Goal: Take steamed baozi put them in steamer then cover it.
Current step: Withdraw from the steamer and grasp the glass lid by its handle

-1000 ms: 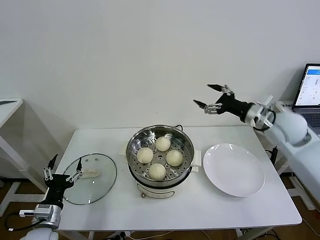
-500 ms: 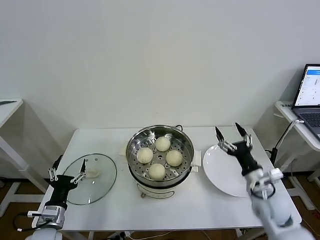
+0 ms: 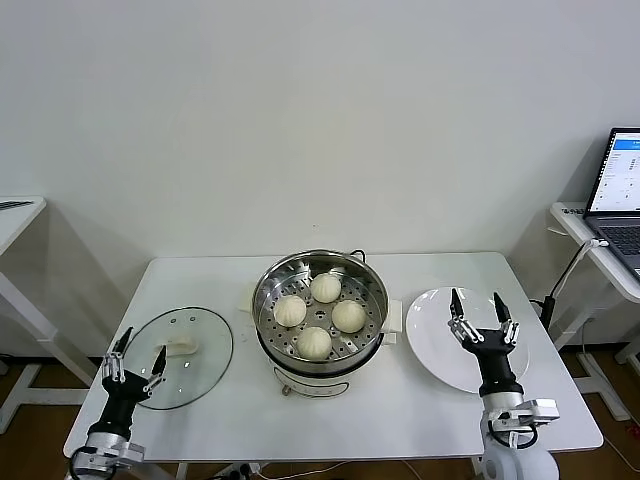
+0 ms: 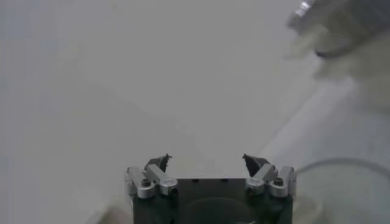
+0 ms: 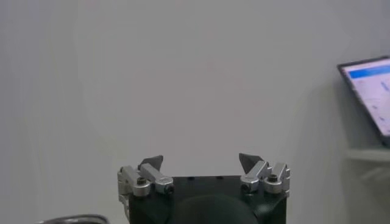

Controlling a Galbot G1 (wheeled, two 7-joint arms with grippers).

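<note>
I have both grippers about level above the near part of the table, fingers pointing forward toward the wall. The right gripper [image 3: 482,322] stands spread wide and empty, in front of the near part of the white plate [image 3: 440,350]. The left gripper [image 3: 134,356] is likewise spread and holds nothing, at the near left corner, one tip by the left rim of the glass lid [image 3: 195,345] and the other over its inside from where I look.

The lid lies flat on the left side of the white table [image 3: 400,420]; the pale shape under it I can't make out for certain. In the middle sits the steamer [image 3: 372,290], uncovered, on its cream base. Four steamed baozi [image 3: 314,343] rest on the perforated tray inside, set in a rough diamond, close together. The plate is just right of the steamer.

Beyond the table is a plain white wall [image 3: 300,120]. To the far right, a laptop [image 3: 620,195] with a lit screen sits on a side stand, and a cable hangs from it. At the far left edge I see the corner of another white table [image 3: 15,220].
</note>
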